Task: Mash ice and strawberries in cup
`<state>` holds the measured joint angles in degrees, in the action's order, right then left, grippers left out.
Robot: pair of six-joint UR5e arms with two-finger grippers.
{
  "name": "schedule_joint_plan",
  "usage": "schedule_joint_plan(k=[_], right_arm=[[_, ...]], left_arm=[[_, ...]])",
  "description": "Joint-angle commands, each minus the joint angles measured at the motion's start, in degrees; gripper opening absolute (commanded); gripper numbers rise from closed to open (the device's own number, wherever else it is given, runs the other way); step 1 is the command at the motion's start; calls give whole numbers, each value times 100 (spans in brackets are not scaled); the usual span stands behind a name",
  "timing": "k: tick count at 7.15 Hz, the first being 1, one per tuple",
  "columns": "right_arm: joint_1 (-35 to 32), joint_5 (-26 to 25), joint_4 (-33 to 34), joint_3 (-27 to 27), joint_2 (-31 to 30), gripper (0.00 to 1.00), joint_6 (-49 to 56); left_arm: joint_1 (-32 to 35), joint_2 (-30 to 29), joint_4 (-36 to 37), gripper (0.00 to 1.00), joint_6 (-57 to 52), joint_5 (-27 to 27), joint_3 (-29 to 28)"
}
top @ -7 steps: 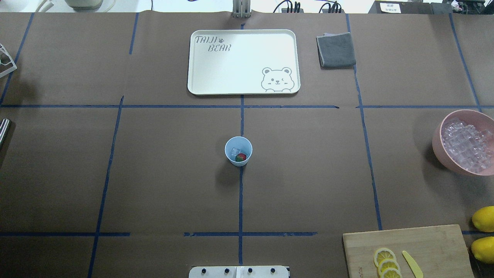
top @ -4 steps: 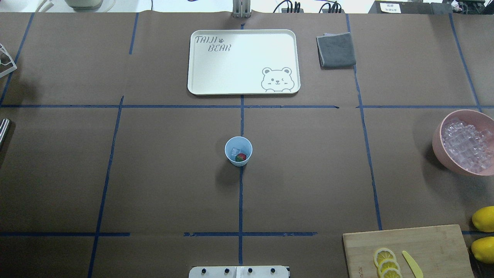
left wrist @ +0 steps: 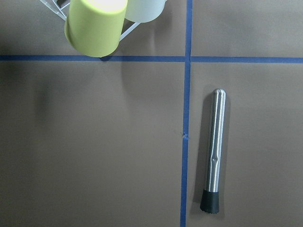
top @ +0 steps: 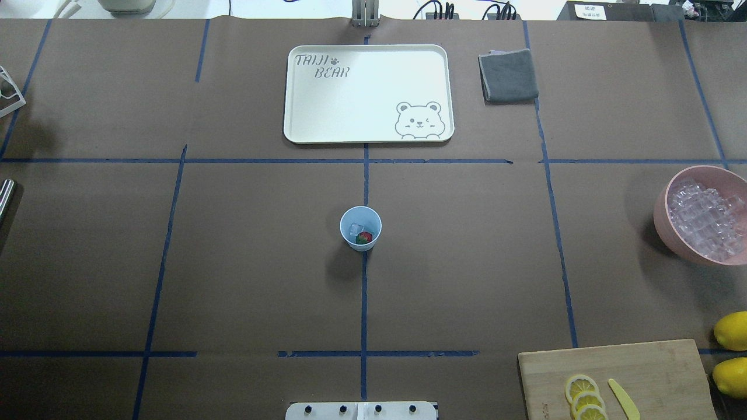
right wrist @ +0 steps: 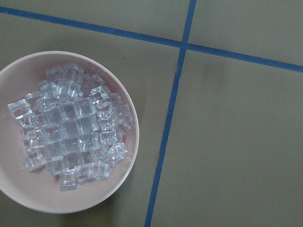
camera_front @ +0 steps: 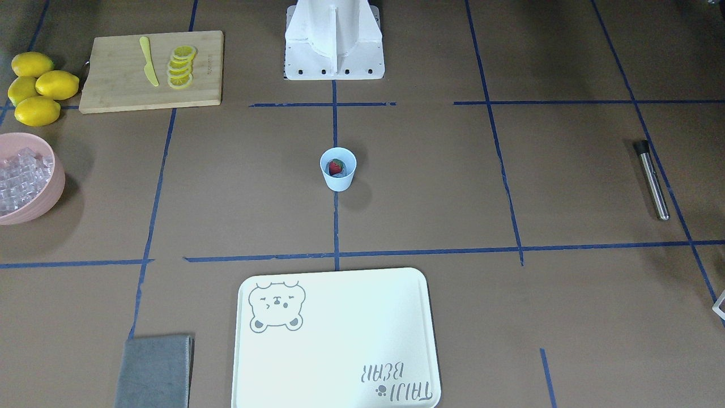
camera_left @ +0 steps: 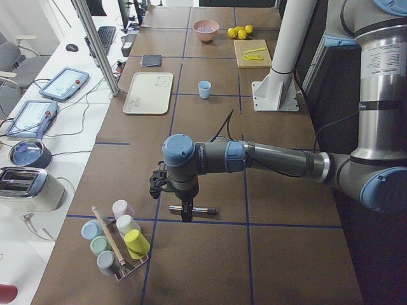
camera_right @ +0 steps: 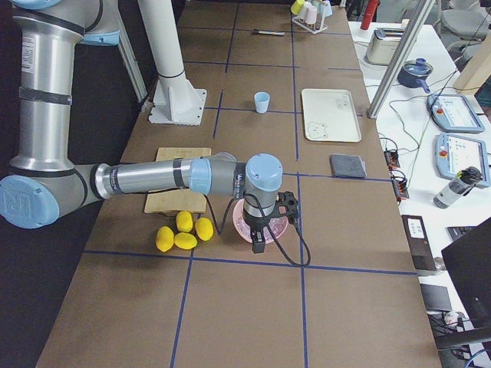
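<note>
One strawberry (top: 364,237) and ice (top: 356,229) share the cup (camera_front: 338,182), cubes (right wrist: 71,127) fill the bowl (right wrist: 71,201); left hand (camera_left: 186,215), right hand (camera_right: 258,244) spread: cannot tell.

A strawberry (top: 364,237) and ice (top: 356,229) lie in the cup (top: 360,247), before the tray (top: 362,99).

Seen on my worktop (top: 233,262) | cream bear tray (top: 367,93) lay flat at the far side, folded grey cloth (top: 508,76) near it, apart | pink bowl (top: 661,219) stood at the right edge | four lemons (camera_front: 56,84) sat just beside the wooden board (camera_front: 113,85), which carried lemon slices (camera_front: 181,67) and a yellow knife (camera_front: 148,68) | steel muddler (left wrist: 214,151) lay flat near the cup rack (camera_left: 117,244)
</note>
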<state>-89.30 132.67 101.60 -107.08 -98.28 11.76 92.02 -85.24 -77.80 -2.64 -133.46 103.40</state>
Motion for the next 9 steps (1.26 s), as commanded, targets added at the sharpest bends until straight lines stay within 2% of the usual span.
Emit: schedule_joint_plan(k=[1, 9], right_arm=[[0, 109, -8, -6, -16, 100, 28], [0, 84, 0, 73, -7, 100, 28]], left_arm=[[0, 95, -42, 100, -26, -320, 14], [-9, 104, -42, 100, -35, -303, -56]])
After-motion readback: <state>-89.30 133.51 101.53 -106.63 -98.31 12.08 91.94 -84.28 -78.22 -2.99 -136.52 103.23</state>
